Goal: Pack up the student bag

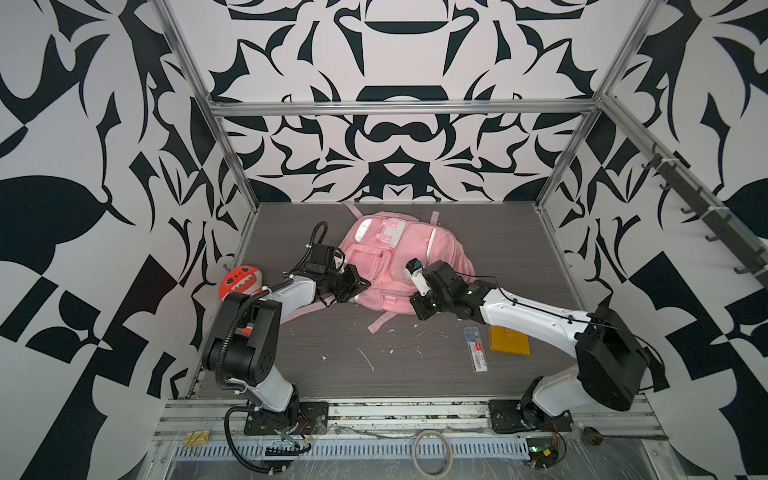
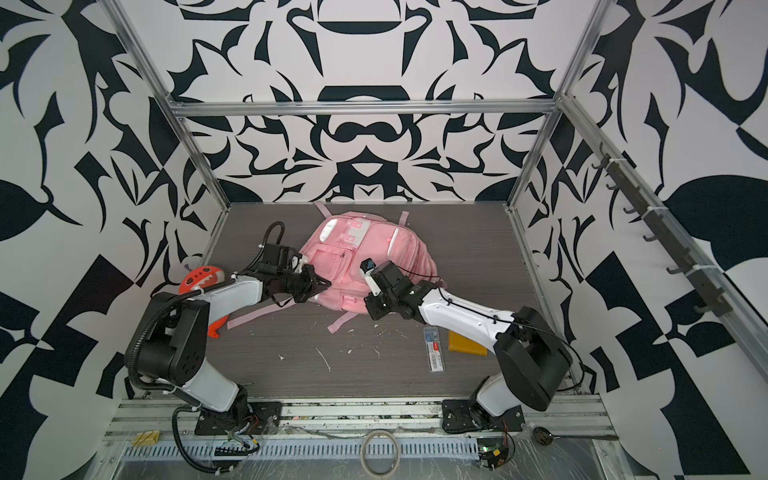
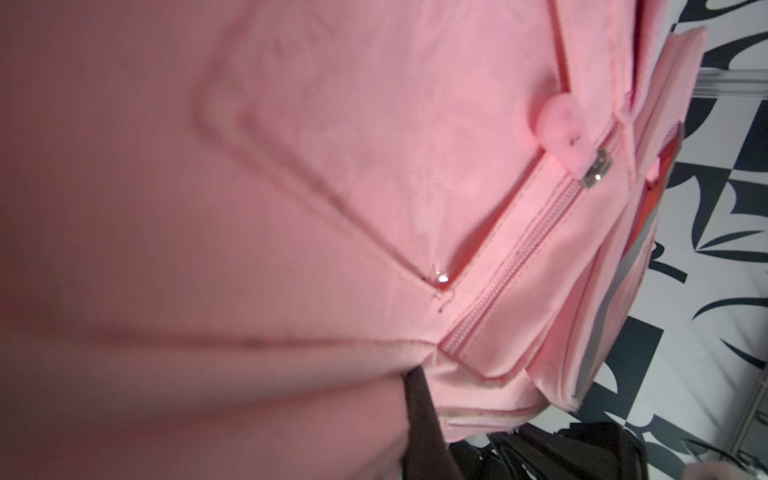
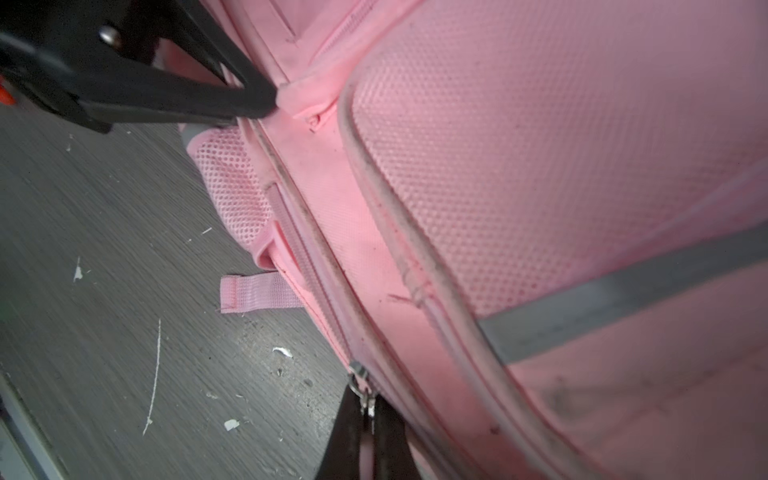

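In both top views the student bag (image 1: pixel 386 253) (image 2: pixel 353 253) is lying front-up at the middle back of the bench (image 1: pixel 332 365), with its straps trailing toward the near side. The left gripper (image 1: pixel 366 286) is reaching in at the bag's left edge. The right gripper (image 1: pixel 415 306) is working at the bag's near edge. A plush toy (image 1: pixel 240 283) is sitting at the bench's left edge. A clear flat pack (image 1: pixel 477 348) and a yellow card (image 1: pixel 509 340) are lying side by side near the right arm.

In the left wrist view pink bag fabric is filling the frame, and a dark finger (image 3: pixel 424 415) is resting against it.

In the right wrist view the right fingers (image 4: pixel 345 436) are clamping a zip pull (image 4: pixel 360 384). The left gripper's fingers (image 4: pixel 232 97) are closing together against a pink fold, but I cannot tell whether they are pinching any fabric.
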Motion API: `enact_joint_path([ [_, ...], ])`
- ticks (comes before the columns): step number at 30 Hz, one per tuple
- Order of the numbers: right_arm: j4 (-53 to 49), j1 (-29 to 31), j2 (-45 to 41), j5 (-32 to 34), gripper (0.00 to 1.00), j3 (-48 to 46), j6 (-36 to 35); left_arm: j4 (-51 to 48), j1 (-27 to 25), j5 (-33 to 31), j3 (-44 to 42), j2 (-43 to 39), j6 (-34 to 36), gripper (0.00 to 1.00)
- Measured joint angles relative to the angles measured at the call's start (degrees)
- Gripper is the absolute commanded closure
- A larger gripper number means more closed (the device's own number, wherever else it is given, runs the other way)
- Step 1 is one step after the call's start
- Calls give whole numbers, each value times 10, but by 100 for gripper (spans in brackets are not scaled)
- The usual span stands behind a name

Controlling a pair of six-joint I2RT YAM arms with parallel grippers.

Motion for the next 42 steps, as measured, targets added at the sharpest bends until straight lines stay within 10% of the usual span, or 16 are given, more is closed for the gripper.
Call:
enact_joint_path([
  [14,-82,-134,-81,-51,100,-8,-70,-74,68,28,84,43,85,100],
  [15,-84,-135,-77,-56,100,-2,-76,-81,68,30,97,52,92,94],
  [19,-96,-136,-58,-63,100,27,-99,-135,68,-6,189,92,137,6],
  [20,-103,-133,-54,-62,100,35,-103,-149,66,-20,217,98,148,1],
  [25,-122,-112,-19,-58,100,74,-101,-193,40,-35,256,69,163,1],
  [32,-115,-70,37,-50,100,139,-50,-201,-26,-7,90,-72,105,4],
  [42,-62,-25,76,-66,100,161,38,16,-23,29,-63,-76,-68,5],
])
